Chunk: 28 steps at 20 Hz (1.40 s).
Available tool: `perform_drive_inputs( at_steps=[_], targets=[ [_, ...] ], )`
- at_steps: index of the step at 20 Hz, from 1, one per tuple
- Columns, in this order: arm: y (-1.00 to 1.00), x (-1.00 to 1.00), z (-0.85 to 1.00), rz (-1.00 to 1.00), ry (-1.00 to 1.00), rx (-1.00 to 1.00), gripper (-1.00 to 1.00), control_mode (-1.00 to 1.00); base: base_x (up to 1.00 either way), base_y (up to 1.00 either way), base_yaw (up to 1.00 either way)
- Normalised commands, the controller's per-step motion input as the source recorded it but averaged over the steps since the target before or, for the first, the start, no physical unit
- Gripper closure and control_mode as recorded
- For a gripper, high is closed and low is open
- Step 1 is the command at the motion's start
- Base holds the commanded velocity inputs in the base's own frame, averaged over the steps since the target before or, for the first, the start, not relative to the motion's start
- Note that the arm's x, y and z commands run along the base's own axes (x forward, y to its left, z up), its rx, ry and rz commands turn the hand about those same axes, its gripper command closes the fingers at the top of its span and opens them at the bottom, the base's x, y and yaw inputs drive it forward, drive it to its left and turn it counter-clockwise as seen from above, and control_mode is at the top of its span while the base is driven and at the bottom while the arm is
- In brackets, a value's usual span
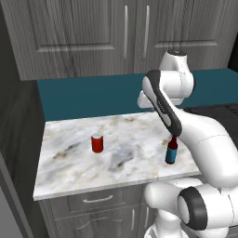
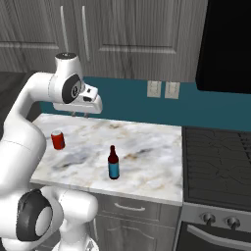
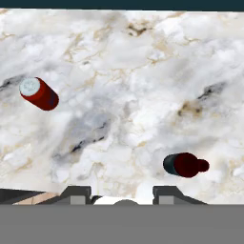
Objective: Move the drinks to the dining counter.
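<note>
The soda can (image 1: 97, 142) and the dark bottle (image 1: 171, 151) both stand upright on the marble bench (image 1: 69, 172) with the teal backsplash (image 1: 83, 95) behind it, well apart from each other — the can toward the left, the bottle nearer the front right edge. Neither has begun its trip to the dining counter, so the task looks to be at its start.

The gripper (image 2: 80, 114) hangs high over the front of the bench, pointed down, touching nothing. That height likely serves to survey both drinks at once: in the hand view the can (image 3: 39, 93) lies off to the upper left and the bottle (image 3: 185, 165) sits low and right, closer to the finger tips (image 3: 75, 195).

The jaws stand apart with nothing between them; how wide is hard to judge, since only the tips peek in at the bottom edge — probably a modest gap, enough for either drink's body.

The bottle seems the nearer target. It is tall and slim, so a grasp low on the body, rather than at the neck, would be less likely to tip it.
</note>
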Motion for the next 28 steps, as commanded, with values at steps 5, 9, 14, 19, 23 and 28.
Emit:
perform_drive_inputs(
  at_steps=[5, 9, 14, 19, 23, 28],
  targets=[
    [-0.06, -0.13, -0.02, 0.02, 0.00, 0.00, -1.00, -1.00, 0.00, 0.00, 0.00],
    [-0.13, -0.39, -0.13, 0.08, -0.01, 0.00, -1.00, -1.00, 0.00, 0.00, 0.00],
    [-0.05, -0.43, -0.13, 0.10, -0.04, 0.00, -1.00, -1.00, 0.00, 0.00, 0.00],
    [-0.10, -0.40, -0.13, 0.12, -0.04, 0.00, -1.00, -1.00, 0.00, 0.00, 0.00],
    [-0.15, -0.30, -0.14, 0.10, -0.02, 0.00, -1.00, -1.00, 0.00, 0.00, 0.00],
    [-0.16, -0.25, -0.10, 0.12, 0.00, 0.00, -1.00, -1.00, 0.00, 0.00, 0.00]
  ],
)
